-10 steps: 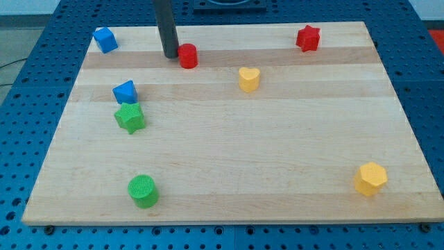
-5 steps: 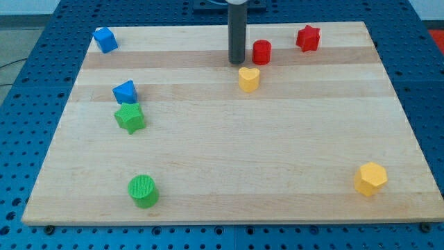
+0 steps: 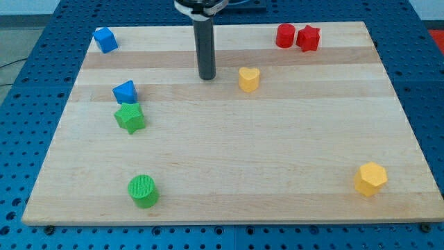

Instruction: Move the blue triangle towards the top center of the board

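Note:
The blue triangle (image 3: pixel 125 92) lies at the board's left, just above the green star (image 3: pixel 130 118). My tip (image 3: pixel 207 76) rests on the board near the top centre, well to the right of the blue triangle and a little left of the yellow heart (image 3: pixel 249 79). It touches no block.
A blue cube (image 3: pixel 105 39) sits at the top left corner. A red cylinder (image 3: pixel 285 35) stands against a red star (image 3: pixel 308 37) at the top right. A green cylinder (image 3: pixel 143 191) is at the bottom left, a yellow hexagon (image 3: pixel 370 178) at the bottom right.
The red cylinder has slid right along the top, from beside my tip to the red star. My tip went right with it, then came back left and down.

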You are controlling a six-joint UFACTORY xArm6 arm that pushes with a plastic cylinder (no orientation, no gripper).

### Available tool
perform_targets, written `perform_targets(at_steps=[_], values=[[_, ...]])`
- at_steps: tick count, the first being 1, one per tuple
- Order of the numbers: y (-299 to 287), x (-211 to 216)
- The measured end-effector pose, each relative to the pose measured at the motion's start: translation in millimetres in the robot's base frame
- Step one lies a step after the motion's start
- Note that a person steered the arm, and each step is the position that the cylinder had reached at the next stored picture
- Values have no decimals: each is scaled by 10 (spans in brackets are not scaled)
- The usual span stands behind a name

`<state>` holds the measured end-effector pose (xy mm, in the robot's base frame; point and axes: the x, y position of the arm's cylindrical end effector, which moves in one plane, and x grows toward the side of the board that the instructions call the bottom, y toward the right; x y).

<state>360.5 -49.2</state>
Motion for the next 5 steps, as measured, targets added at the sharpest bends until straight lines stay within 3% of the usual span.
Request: perform_targets(at_steps=[1,3,5], values=[[-8,507],[-1233,683],[-1636,-125]])
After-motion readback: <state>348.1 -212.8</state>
